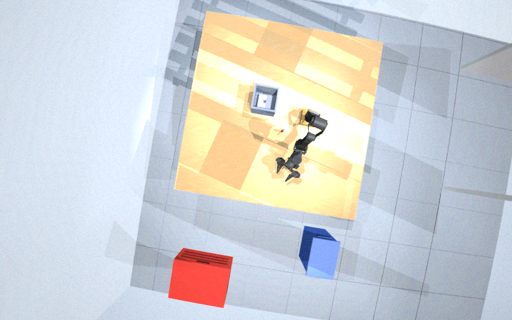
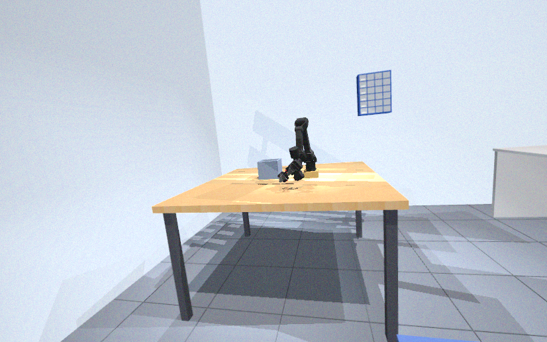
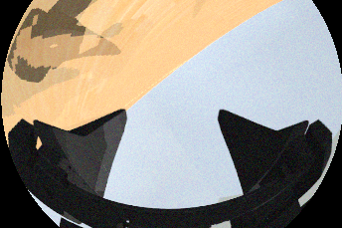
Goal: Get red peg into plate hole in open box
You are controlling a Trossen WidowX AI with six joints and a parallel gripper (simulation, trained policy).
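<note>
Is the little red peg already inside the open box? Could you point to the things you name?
No, the red peg (image 1: 282, 130) is on the table (image 1: 226, 154), outside the box (image 1: 255, 110).

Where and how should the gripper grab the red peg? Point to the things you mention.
Probably from straight above, with the fingers closing across its narrow width. In the top view the red peg (image 1: 281, 130) shows as a tiny spot between box (image 1: 264, 113) (image 2: 269, 169) and arm, so I can't tell upright from lying; if upright, grip the upper part. The gripper (image 1: 282, 175) (image 3: 173, 114) is open, off to one side.

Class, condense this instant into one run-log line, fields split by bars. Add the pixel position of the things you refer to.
gripper (image 1: 281, 177) (image 3: 173, 114): open, nothing held | red peg (image 1: 282, 130): on table (image 1: 226, 154) (image 2: 279, 208), outside open box (image 1: 264, 113) (image 2: 269, 169) | insertion: not done
</note>
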